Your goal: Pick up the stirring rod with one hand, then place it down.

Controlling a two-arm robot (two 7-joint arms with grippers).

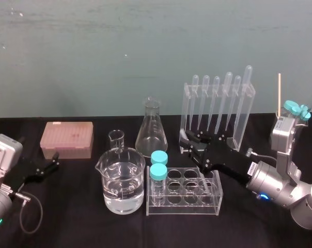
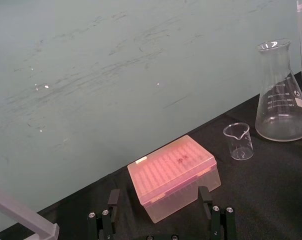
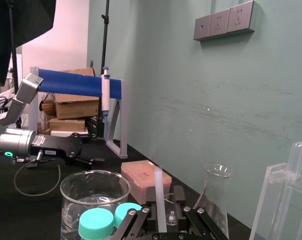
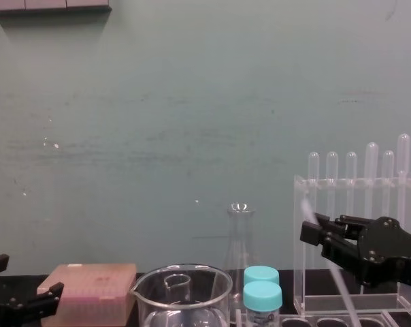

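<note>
Crowded middle of the black table (image 1: 78,217): big beaker (image 1: 123,181) with water, small beaker (image 1: 116,139) and conical flask (image 1: 151,129) behind it, clear tube rack (image 1: 197,199) at front with two teal-capped vials (image 1: 158,173) in its left end. Tall pipette rack (image 1: 218,111) with bulb-topped pipettes right behind the right gripper (image 1: 193,144), tube rack just in front of it. Pink tip box (image 1: 67,139) over on the left, well apart. Thin pale stick (image 1: 279,95) upright at far right.

Open cloth at front left and between tip box and beakers. Little free room around the right gripper, hemmed between pipette rack and tube rack. Teal wall close behind the table's back edge.

Letting go of the stirring rod (image 3: 159,197) with the right gripper, rod still between both fingers and sticking up past the fingertips in the right wrist view. Tilted in the chest view, passing between the fingers and slanting down in front of the pipette rack.

Left gripper (image 1: 48,164) parked low at the left edge near the tip box, fingers (image 2: 106,215) spread wide
</note>
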